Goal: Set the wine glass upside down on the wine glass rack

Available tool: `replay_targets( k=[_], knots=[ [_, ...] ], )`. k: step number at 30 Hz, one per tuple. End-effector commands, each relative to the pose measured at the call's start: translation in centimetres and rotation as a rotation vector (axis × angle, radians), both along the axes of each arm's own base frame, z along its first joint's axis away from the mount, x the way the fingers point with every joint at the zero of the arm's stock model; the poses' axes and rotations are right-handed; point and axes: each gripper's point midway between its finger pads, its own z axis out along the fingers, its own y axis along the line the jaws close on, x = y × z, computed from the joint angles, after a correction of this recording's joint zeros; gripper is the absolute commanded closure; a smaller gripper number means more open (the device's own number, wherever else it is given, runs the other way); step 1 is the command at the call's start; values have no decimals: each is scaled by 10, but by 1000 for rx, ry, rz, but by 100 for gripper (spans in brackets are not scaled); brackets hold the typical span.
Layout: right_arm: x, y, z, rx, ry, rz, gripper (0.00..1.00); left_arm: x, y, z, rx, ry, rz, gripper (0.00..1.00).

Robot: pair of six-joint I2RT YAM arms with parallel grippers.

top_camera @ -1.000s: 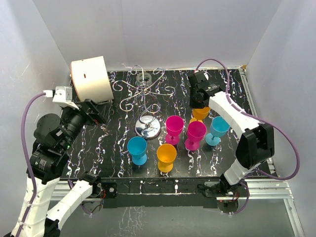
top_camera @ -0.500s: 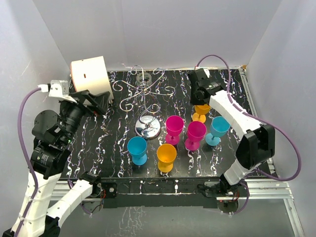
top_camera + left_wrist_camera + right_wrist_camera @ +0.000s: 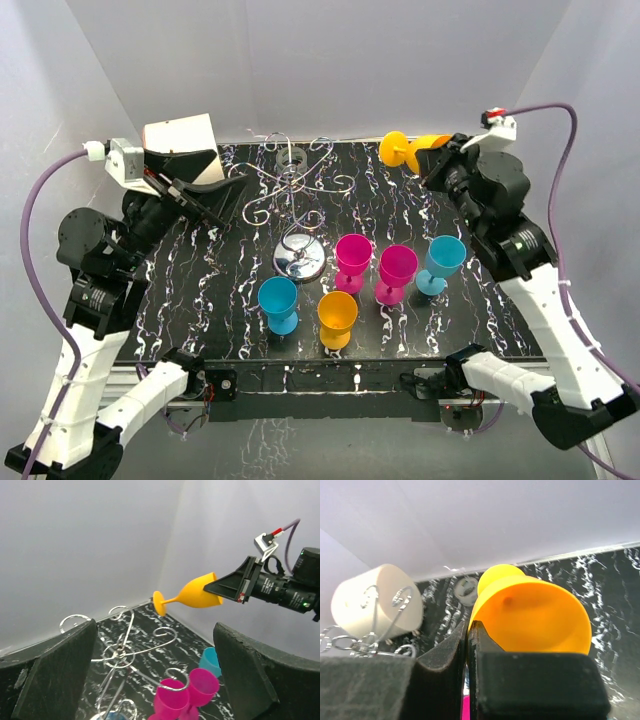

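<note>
Orange plastic marks the glass [image 3: 408, 150] in the top view. It is off the table [image 3: 200, 290], lying on its side in the air above the far edge, right of the rack [image 3: 290, 185]. Its foot points toward the rack and its bowl points back at the right gripper [image 3: 437, 158], which is clamped on the bowl's rim. The rack stands at the far middle of the table on its chrome base [image 3: 299, 258], with nothing hanging on its curled arms. In front of it stand five more glasses, all upright: two magenta [image 3: 352, 255] [image 3: 397, 268], two blue [image 3: 443, 260] [image 3: 278, 300] and another orange one [image 3: 337, 315]. The left gripper [image 3: 222, 195] hovers left of the rack with its fingers wide apart and nothing between them. A white cylinder [image 3: 180, 140] sits just behind it.

From the left wrist, the left gripper's two fingers [image 3: 55, 675] frame the view, far apart. Between them, higher up, the glass [image 3: 192, 594] lies level with its foot to the left. The right gripper [image 3: 220, 587] pinches the bowl's mouth. Below are the rack's wire scrolls [image 3: 125, 650], the magenta glasses [image 3: 172, 700] and a blue one [image 3: 210, 657].

From the right wrist, the glass [image 3: 530, 620] fills the middle, its foot pointing away. The right gripper [image 3: 468, 630] has its pads [image 3: 440, 680] nearly together, nipping the thin rim. Beyond, to the left, are the white cylinder [image 3: 375, 602] and some rack wires [image 3: 385, 625].
</note>
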Motion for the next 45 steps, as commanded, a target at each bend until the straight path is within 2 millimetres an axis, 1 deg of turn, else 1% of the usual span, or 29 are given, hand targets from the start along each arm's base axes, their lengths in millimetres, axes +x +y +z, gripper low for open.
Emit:
replay_targets(
  k=[1, 3, 4, 6, 7, 9, 12, 16, 17, 19, 22, 24, 26, 29, 31, 35, 40, 45],
  knots=[
    [-17, 6, 52, 173, -208, 54, 100, -14, -22, 30, -49, -51, -165, 1],
    [-30, 9, 69, 229, -283, 93, 100, -10, -29, 34, -103, -12, -207, 1],
    [-38, 10, 81, 253, -332, 122, 100, -10, -35, 35, -118, -10, -248, 2],
    [-50, 22, 101, 254, -418, 215, 100, -7, -41, 35, -151, 7, -284, 2],
    [-55, 27, 107, 253, -447, 254, 100, -5, -42, 35, -170, 21, -289, 2],
    [-62, 33, 116, 257, -496, 307, 100, -2, -43, 33, -208, 45, -300, 2],
    [-70, 31, 131, 300, -555, 313, 100, 6, -42, 34, -301, 94, -298, 2],
    [-80, 43, 145, 354, -619, 406, 100, 21, -45, 38, -442, 208, -322, 3],
    [-80, 43, 148, 359, -643, 410, 100, 23, -47, 41, -470, 235, -340, 4],
    [-74, 35, 155, 368, -672, 354, 100, 21, -51, 48, -479, 277, -373, 4],
    [-61, 28, 161, 367, -668, 289, 100, 20, -51, 52, -517, 331, -386, 4],
    [-58, 34, 163, 374, -658, 312, 100, 26, -51, 50, -557, 367, -377, 4],
    [-62, 40, 167, 413, -659, 356, 100, 35, -55, 46, -592, 416, -388, 5],
    [-68, 49, 171, 450, -668, 425, 100, 51, -66, 44, -642, 477, -437, 8],
    [-68, 52, 171, 464, -670, 441, 100, 55, -73, 52, -656, 465, -475, 9],
    [-67, 56, 170, 531, -674, 472, 100, 67, -91, 57, -640, 479, -457, 12],
    [-66, 66, 168, 587, -670, 537, 100, 92, -109, 43, -712, 535, -413, 15],
    [-66, 66, 170, 602, -682, 543, 100, 101, -130, 38, -762, 548, -426, 19]
  ],
)
